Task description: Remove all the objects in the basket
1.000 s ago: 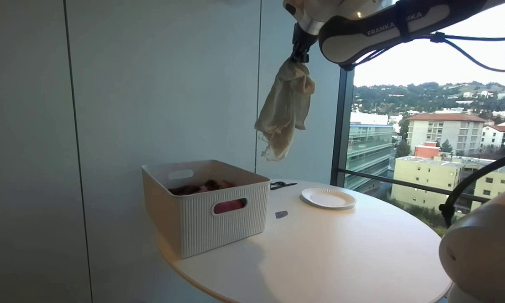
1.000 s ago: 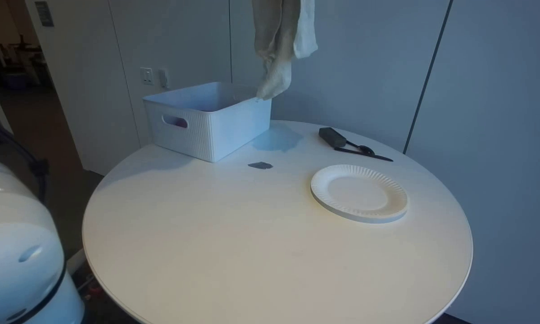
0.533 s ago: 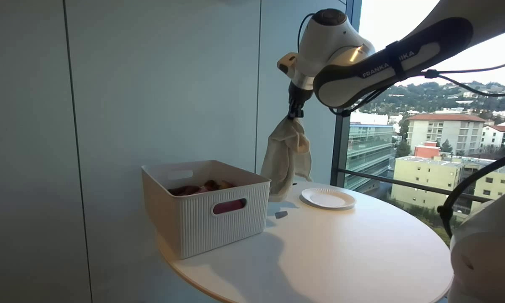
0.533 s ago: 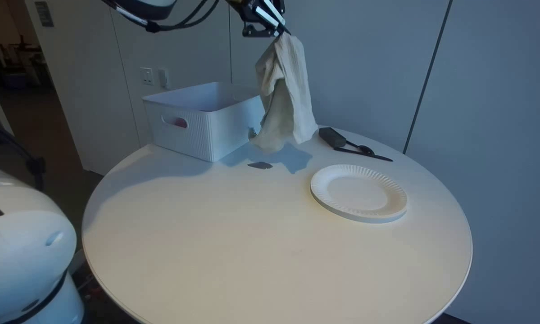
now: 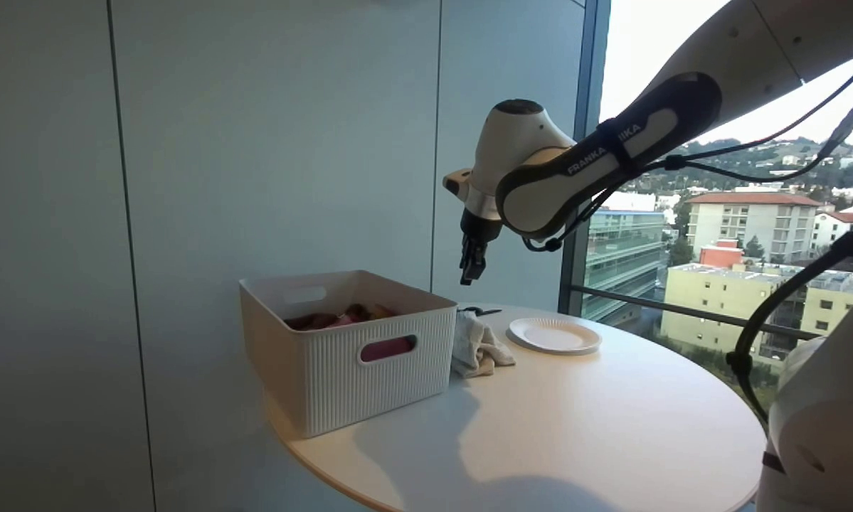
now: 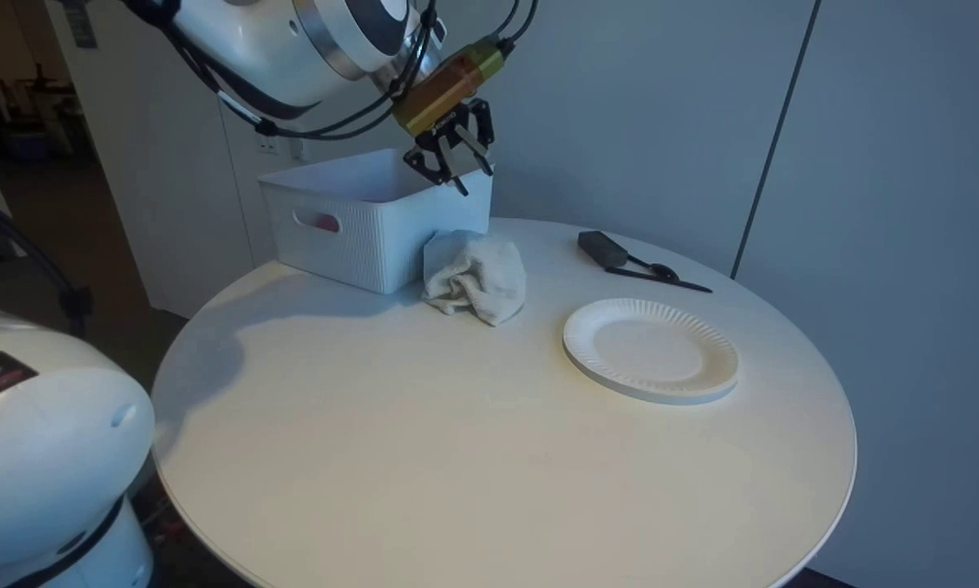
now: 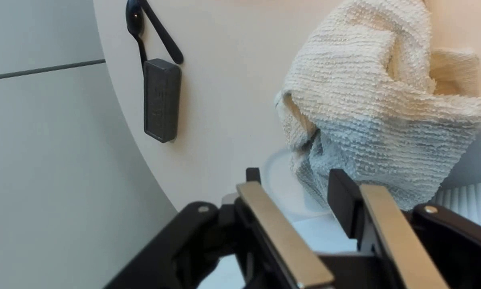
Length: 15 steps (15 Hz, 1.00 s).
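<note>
Hanging with jaws parted and nothing held, the black two-fingered gripper (image 6: 473, 180) is poised above the cream terry cloth (image 7: 368, 100), bunched beside the white rectangular plastic basket (image 5: 341, 380). The pink-red cloth (image 5: 388, 349) inside is judged light and limp, best pinched by a raised fold.

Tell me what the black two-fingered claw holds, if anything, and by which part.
Nothing: the claw is open, and the crumpled cream towelling cloth lies on the round white table.
</note>
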Tool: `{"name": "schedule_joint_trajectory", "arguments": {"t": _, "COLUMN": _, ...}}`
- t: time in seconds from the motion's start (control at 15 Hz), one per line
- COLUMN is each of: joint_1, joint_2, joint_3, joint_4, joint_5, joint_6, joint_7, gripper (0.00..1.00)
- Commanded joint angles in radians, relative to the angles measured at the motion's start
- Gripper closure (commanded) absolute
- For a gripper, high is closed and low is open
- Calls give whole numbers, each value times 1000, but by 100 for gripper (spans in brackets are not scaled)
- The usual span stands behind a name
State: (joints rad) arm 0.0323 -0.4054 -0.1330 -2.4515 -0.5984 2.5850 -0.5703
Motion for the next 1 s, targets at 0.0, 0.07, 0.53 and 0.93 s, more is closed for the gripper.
{"name": "schedule_joint_trajectory", "arguments": {"t": 0.0, "joint_1": 2, "joint_2": -62, "joint_3": 20, "joint_4": 30, "joint_5": 13, "joint_6": 9, "joint_7": -71, "gripper": 21}}
{"name": "schedule_joint_trajectory", "arguments": {"t": 0.07, "joint_1": 16, "joint_2": -86, "joint_3": 22, "joint_4": 40, "joint_5": 18, "joint_6": 12, "joint_7": -107, "gripper": 12}}
{"name": "schedule_joint_trajectory", "arguments": {"t": 0.53, "joint_1": 285, "joint_2": -32, "joint_3": -46, "joint_4": 197, "joint_5": 424, "joint_6": -2, "joint_7": -507, "gripper": 0}}
{"name": "schedule_joint_trajectory", "arguments": {"t": 0.93, "joint_1": 377, "joint_2": 206, "joint_3": -65, "joint_4": 373, "joint_5": 810, "joint_6": -188, "joint_7": -836, "gripper": 0}}
